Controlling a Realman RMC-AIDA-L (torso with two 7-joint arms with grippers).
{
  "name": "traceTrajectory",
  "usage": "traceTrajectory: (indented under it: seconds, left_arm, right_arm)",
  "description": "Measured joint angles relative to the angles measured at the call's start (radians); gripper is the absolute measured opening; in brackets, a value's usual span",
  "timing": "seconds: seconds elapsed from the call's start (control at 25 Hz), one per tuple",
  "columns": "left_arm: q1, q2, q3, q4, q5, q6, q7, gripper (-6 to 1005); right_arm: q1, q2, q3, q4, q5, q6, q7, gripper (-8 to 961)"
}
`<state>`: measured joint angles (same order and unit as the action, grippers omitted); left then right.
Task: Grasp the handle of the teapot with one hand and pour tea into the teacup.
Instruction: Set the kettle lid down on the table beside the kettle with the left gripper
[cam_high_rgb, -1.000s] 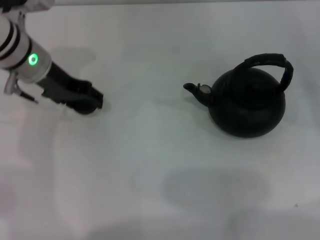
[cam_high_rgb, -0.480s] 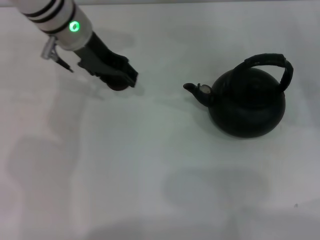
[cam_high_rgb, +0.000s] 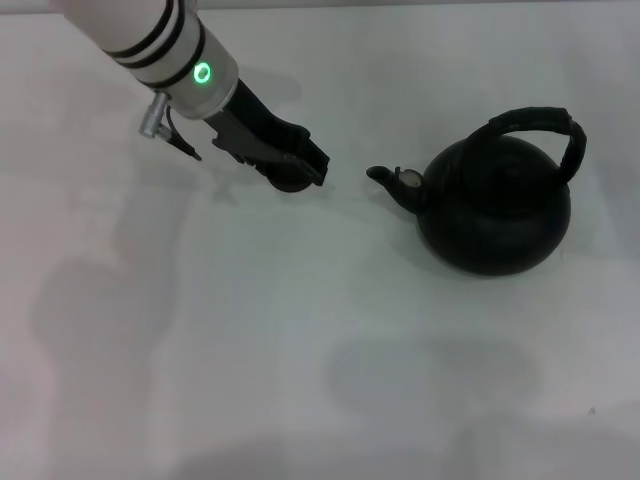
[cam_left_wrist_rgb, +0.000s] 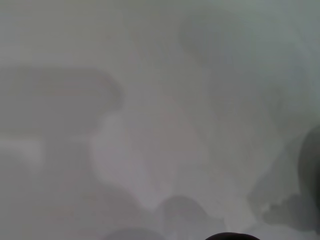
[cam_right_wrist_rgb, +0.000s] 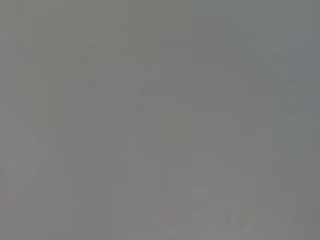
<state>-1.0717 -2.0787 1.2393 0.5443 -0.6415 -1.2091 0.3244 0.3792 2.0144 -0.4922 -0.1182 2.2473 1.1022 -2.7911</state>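
The large matte-black teapot (cam_high_rgb: 495, 215) stands at the right of the white table in the head view, its short spout (cam_high_rgb: 384, 176) pointing left and its thick black hoop handle (cam_high_rgb: 535, 118) arching over the top. My left gripper (cam_high_rgb: 297, 168), on the arm with the green ring light (cam_high_rgb: 202, 72), sits a short way left of the spout. It is shut on a small dark round teacup (cam_high_rgb: 290, 183), mostly hidden under the fingers. A dark curved edge (cam_left_wrist_rgb: 232, 236) shows in the left wrist view. My right gripper is out of view; the right wrist view shows only plain grey.
The white tabletop (cam_high_rgb: 300, 340) stretches in front of the teapot and the cup, with only soft shadows on it. Nothing else stands on it in the head view.
My left arm has swung from the far left to the right and slightly away, carrying the teacup to just left of the spout. The teapot has not moved.
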Motion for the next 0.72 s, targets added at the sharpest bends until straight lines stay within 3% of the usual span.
traceTrajectory:
  seconds: [0.28, 0.72]
  left_arm:
    - [0.004, -0.006, 0.007, -0.03, -0.065, 0.014, 0.039, 711]
    - [0.012, -0.006, 0.107, -0.082, -0.145, 0.112, 0.033, 709]
  right_arm:
    - [0.0, 0.0, -0.004, 0.007, 0.0, 0.006, 0.0, 853]
    - [-0.001, 0.0, -0.005, 0.02, 0.0, 0.008, -0.002, 853]
